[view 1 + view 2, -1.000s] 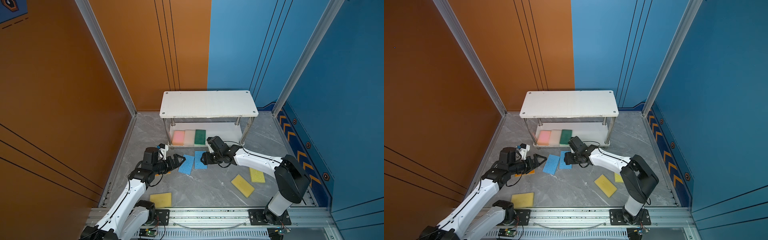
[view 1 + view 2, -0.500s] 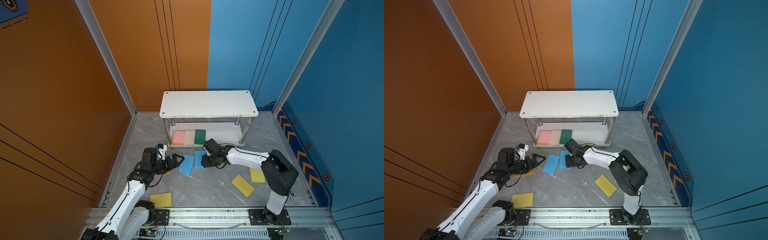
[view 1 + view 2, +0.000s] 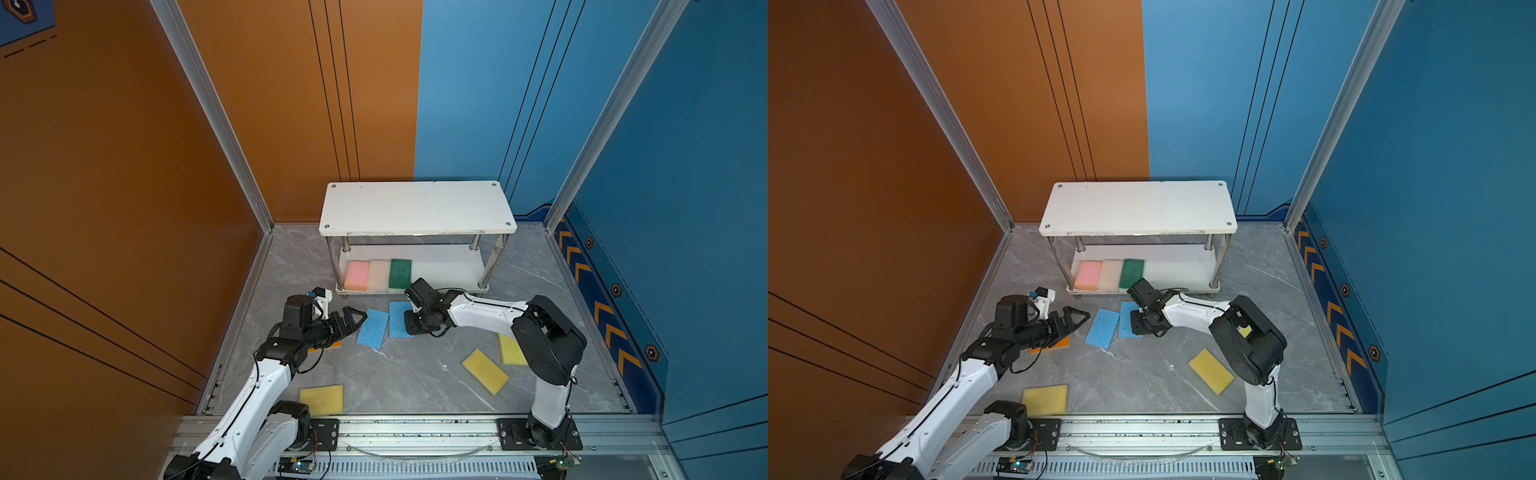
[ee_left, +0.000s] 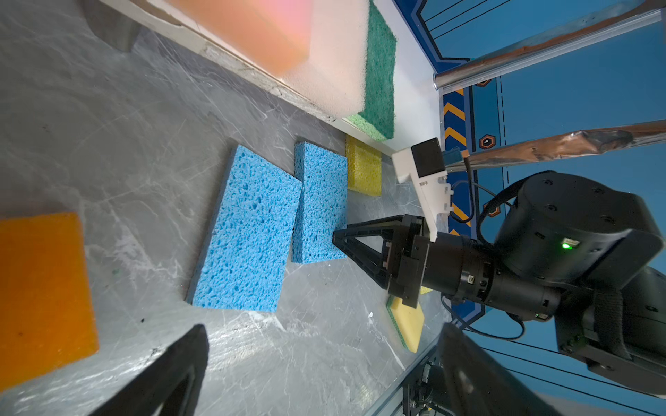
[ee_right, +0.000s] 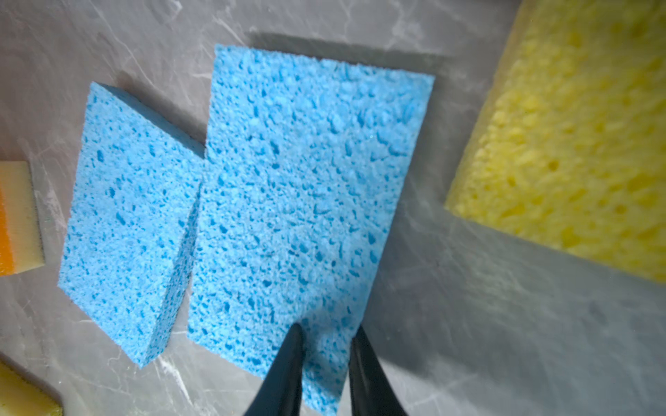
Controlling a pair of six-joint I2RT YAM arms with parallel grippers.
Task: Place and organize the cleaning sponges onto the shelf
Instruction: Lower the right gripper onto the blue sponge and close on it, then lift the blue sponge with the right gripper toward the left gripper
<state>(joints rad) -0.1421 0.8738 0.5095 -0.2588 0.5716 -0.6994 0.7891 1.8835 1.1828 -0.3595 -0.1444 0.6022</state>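
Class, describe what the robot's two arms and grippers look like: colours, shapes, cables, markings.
Both arms have white shells with black joint housings and loose black cables. The left gripper and right gripper carry black, triangular open-frame fingers. White camera brackets sit at the wrists.

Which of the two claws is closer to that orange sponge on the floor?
Left. The left gripper hovers right next to the orange sponge; the right gripper is farther off, gripping a blue sponge.

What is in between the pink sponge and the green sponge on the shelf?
An off-white sponge lies between them, side by side; both top views show it.
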